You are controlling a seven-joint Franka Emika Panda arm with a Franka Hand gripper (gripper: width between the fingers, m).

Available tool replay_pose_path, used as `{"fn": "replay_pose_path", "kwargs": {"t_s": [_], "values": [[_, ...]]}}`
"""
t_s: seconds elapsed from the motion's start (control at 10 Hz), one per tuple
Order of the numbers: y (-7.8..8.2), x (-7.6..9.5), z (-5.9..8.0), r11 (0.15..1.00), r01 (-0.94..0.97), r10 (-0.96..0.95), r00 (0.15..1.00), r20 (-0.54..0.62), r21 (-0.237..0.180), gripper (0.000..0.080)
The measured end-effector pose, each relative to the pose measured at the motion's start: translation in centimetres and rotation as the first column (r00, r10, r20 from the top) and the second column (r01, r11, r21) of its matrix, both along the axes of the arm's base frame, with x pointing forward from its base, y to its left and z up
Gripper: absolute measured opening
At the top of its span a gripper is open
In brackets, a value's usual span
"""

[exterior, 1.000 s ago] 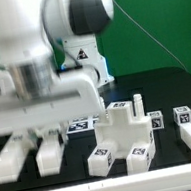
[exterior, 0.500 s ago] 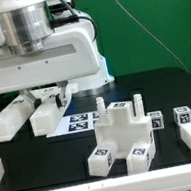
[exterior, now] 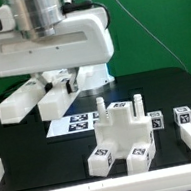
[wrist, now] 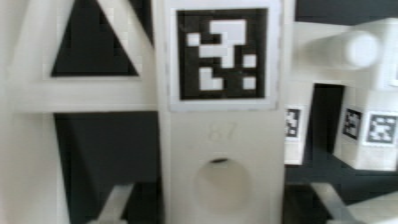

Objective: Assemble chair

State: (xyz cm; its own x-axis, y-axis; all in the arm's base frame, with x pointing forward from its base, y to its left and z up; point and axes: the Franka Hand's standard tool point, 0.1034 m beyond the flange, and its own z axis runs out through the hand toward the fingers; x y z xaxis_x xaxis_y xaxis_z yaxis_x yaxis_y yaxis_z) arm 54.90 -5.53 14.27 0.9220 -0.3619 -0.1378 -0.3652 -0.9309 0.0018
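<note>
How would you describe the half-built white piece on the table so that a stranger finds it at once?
On the black table, look beside the marker board, toward the exterior view's right. The half-built piece stands there, blocky and stepped. Only it carries upright pegs on top; the small tagged cubes beside it do not.

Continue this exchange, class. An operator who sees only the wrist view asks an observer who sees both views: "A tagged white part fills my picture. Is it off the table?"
Observer: Yes. In the exterior view the end effector holds the part in the air, clear of the table.
Operator: What else is on it?
Observer: A half-built chair stands at the exterior view's right of the marker board, two pegs pointing up.
Operator: Any loose pieces?
Observer: Two small tagged blocks lie at the exterior view's right of the chair.
</note>
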Motion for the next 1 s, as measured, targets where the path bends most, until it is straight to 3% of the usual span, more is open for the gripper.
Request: {"fn": "replay_pose_path", "kwargs": {"t_s": [0.1,0.3,0.5,0.9,1.0], "values": [[1.7,0.1,0.1,0.998,0.058,-0.058,0.998,0.001,-0.011,0.0282],[6.9,0.9,0.4,0.994,0.107,-0.106,0.994,0.027,-0.023,0.0284],[8.1,1.2,0.4,0.997,0.073,-0.072,0.996,0.055,-0.020,0.0284],[8.2,1.1,-0.3,0.998,0.051,-0.050,0.996,0.078,-0.024,0.0284],[9.3,1.1,-0.3,0.998,0.054,-0.051,0.996,0.079,-0.026,0.0284]]}}
